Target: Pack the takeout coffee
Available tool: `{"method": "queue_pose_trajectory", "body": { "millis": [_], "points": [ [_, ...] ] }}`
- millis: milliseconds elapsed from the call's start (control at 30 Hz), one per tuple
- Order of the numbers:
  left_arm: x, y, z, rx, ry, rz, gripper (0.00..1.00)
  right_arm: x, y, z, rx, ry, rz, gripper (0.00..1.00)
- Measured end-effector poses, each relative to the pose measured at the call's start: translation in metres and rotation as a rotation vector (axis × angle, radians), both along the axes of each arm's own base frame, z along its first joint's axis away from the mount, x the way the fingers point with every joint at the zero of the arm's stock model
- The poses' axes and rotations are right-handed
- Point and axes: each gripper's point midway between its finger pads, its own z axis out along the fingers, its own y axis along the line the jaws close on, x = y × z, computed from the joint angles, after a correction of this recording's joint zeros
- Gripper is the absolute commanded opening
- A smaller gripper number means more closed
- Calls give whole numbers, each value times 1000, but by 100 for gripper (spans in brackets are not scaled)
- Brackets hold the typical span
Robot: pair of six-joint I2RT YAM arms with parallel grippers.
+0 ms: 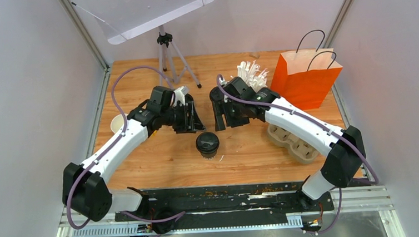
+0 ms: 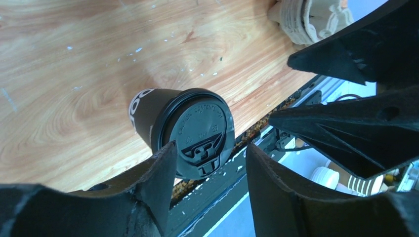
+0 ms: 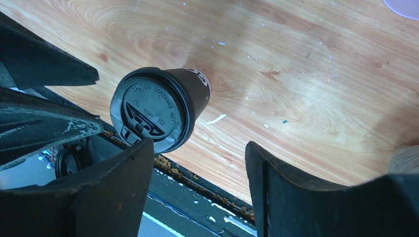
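Note:
One takeout coffee cup (image 1: 207,144), dark-walled with white lettering and a round black lid, stands upright on the wooden table (image 1: 160,155) near its front edge. It also shows in the left wrist view, cup (image 2: 148,116), and in the right wrist view, cup (image 3: 163,106). My left gripper (image 1: 192,125) hangs above and behind it on the left, and my right gripper (image 1: 229,122) mirrors it on the right. Seen from the wrists, the left gripper (image 2: 210,148) and right gripper (image 3: 197,145) are both open, with nothing between their fingers. The cup stands free of both.
An orange paper bag (image 1: 305,78) stands open at the back right. Beside it is a bunch of white straws (image 1: 251,73). A brown pulp cup tray (image 1: 292,140) lies under the right arm. A white paper cup (image 1: 117,124) sits at the left edge, and a tripod (image 1: 166,54) stands at the back.

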Motion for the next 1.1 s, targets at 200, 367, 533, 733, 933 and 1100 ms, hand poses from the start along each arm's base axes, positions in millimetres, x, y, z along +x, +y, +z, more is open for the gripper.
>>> {"method": "queue_pose_trajectory", "body": {
  "millis": [200,367,533,733,933,1100],
  "points": [
    [4,14,30,71,-63,33,100,0,-3,23,10,-56,42,100],
    [-1,35,71,92,-192,91,100,-4,4,49,61,-116,114,100],
    [-15,65,95,128,-289,189,100,-11,15,48,62,-111,152,98],
    [-29,106,116,173,-412,344,100,-15,49,34,20,-96,219,100],
    [-42,140,130,179,-521,472,100,-31,69,12,-69,-68,296,100],
    [-44,151,141,172,-572,527,100,-34,68,-12,-137,-29,316,98]
  ]
}}
